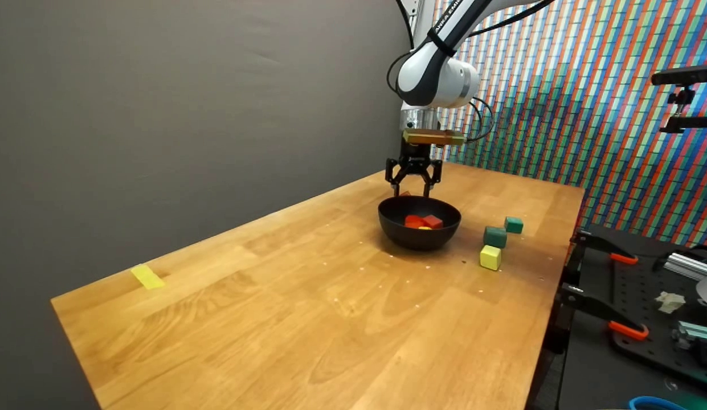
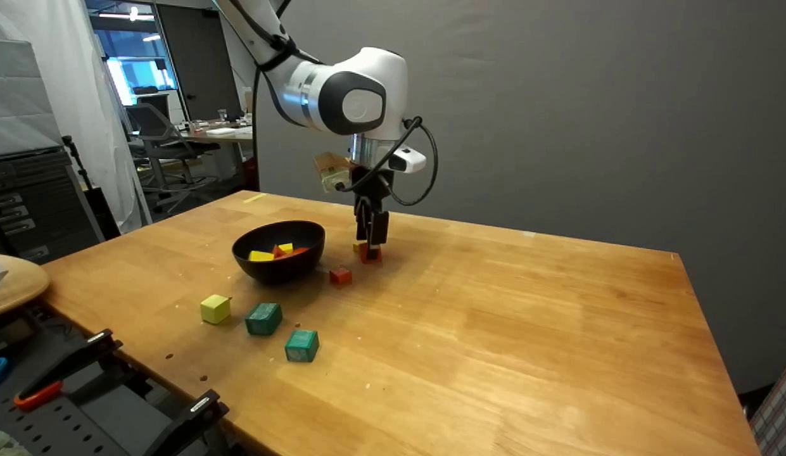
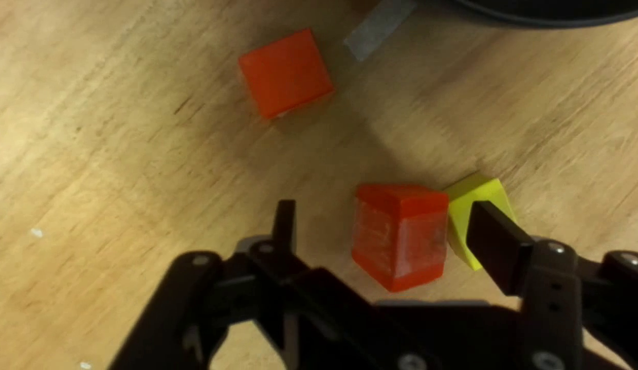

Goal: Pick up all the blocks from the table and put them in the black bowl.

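My gripper [image 3: 384,226] is open low over the table [image 1: 307,319]. A red block [image 3: 401,236] stands between its fingers, with a gap on either side. Against that block leans a yellow block [image 3: 475,205], partly hidden by the right finger. Another red block [image 3: 288,74] lies a short way off, beside the black bowl [image 2: 278,269]. Red and yellow blocks [image 1: 424,221] rest inside the bowl. A yellow block [image 2: 215,309] and two dark green blocks, one nearer the bowl [image 2: 264,318] and one farther [image 2: 302,346], sit on the table's opposite side of the bowl.
The bowl's rim [image 3: 550,23] cuts into the top of the wrist view, near a grey tape strip [image 3: 378,28]. A flat pale-yellow strip [image 1: 147,276] sticks to the far table edge. Black clamps [image 1: 604,313] with orange tips line the side edge.
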